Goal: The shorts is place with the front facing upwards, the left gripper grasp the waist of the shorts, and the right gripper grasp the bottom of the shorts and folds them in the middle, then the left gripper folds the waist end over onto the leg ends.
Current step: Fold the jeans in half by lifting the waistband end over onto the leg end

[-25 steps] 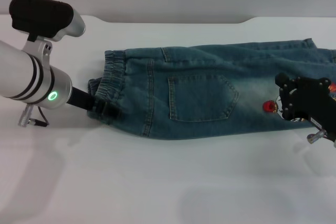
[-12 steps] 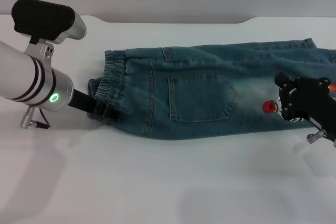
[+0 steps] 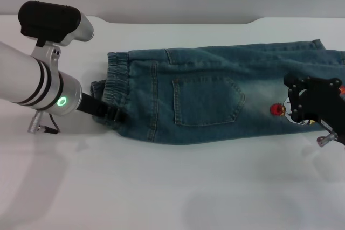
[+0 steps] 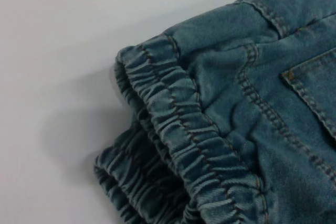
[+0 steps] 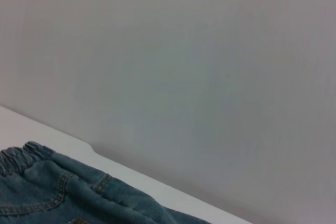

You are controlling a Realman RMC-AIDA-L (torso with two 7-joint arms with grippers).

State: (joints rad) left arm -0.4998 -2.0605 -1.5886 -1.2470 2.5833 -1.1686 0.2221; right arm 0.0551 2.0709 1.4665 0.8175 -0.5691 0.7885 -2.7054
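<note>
Since a second ago, left arm has shifted slightly right toward the waistband; shorts (image 3: 215, 100) unchanged, flat on the white table (image 3: 172, 187), already folded lengthwise. Left gripper (image 3: 110, 115) at the elastic waist (image 4: 184, 129); jaw state cannot be told. Right gripper (image 3: 296, 109) over the leg end beside a red patch (image 3: 277, 110); jaws also unreadable.
</note>
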